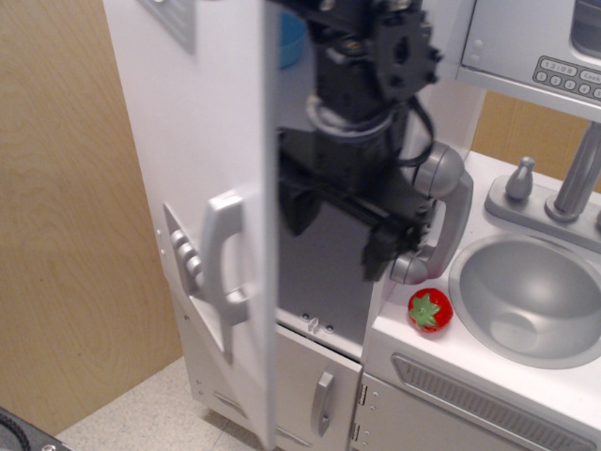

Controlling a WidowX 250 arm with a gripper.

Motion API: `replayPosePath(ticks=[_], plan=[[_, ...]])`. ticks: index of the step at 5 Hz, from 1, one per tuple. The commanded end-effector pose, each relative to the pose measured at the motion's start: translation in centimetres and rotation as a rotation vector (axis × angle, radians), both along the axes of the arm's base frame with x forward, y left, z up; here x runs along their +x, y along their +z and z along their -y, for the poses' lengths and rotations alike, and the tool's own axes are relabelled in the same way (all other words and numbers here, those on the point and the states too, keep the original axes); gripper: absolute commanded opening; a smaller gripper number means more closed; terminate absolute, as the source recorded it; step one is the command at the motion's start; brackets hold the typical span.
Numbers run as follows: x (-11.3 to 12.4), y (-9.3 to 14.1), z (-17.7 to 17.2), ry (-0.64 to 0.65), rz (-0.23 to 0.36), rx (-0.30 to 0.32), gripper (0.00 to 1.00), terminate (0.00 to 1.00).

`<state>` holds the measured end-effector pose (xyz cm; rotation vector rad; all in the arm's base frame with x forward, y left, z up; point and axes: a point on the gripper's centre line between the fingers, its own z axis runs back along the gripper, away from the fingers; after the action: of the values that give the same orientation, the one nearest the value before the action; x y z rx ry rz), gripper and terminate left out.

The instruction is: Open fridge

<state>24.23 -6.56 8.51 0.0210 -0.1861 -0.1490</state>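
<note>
The fridge point(207, 122) is a tall white toy unit at the left. Its large door point(211, 160) stands swung open toward me, edge-on, with the long silver handle point(223, 258) and the dispenser buttons point(185, 256) on its outer face. My black gripper point(336, 228) is inside the opening, just behind the door's inner edge, fingers pointing down and spread apart, holding nothing. My arm hides most of the fridge's interior; a blue object point(292, 39) shows on an upper shelf.
A small lower door point(319, 395) with a short handle sits under the opening. A silver toy phone point(441, 221) hangs right of the fridge. A strawberry point(429, 310) lies on the counter beside the sink point(531, 296). A wooden wall point(66, 225) stands left.
</note>
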Motion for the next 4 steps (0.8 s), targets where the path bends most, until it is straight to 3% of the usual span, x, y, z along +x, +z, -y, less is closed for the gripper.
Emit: replayPosePath(ticks=[1,2,4], plan=[[-4.3,2.1,-3.0,-0.022,0.004,0.002,1.0,0.0],[-5.6,1.9,-6.4,-0.017,-0.003,0.02,1.0,0.0],[-5.0,1.9,-12.9,0.027,0.038,0.051,1.0,0.0]])
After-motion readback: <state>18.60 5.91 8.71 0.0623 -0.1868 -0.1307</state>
